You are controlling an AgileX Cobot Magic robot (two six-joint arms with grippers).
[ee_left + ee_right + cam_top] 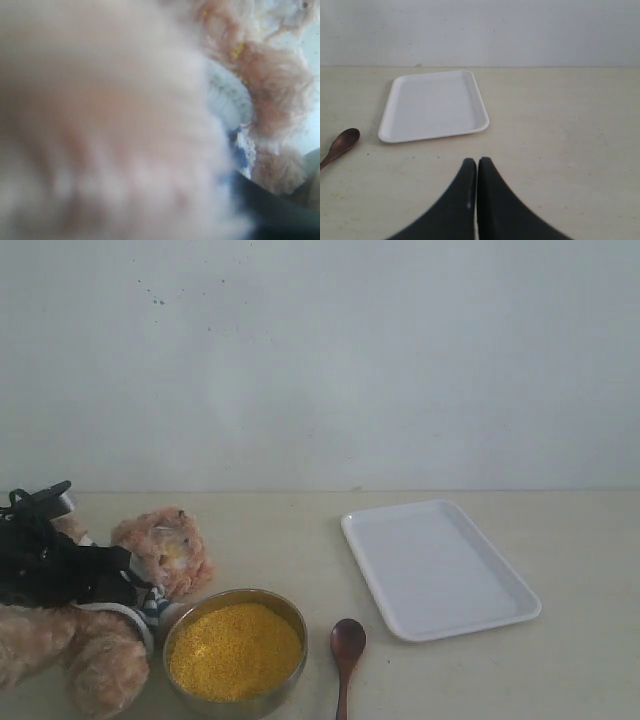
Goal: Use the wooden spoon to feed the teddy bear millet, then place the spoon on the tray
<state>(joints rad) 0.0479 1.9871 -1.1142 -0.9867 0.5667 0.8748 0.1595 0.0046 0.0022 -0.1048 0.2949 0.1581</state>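
Note:
The teddy bear (165, 552) lies on its back at the table's left, its head beside the metal bowl (291, 612) of yellow millet (235, 650). My left gripper (128, 582) sits across the bear's striped torso, closed into the plush. Blurred fur (100, 125) fills the left wrist view, with one dark finger (272, 212) at the edge. The wooden spoon (348, 643) lies free on the table between bowl and white tray (435, 565). My right gripper (477, 161) is shut and empty, hovering in front of the tray (435, 105), with the spoon (342, 142) off to one side.
A plain white wall backs the beige table. The right arm does not show in the exterior view. Bare tabletop (580, 660) lies right of the tray.

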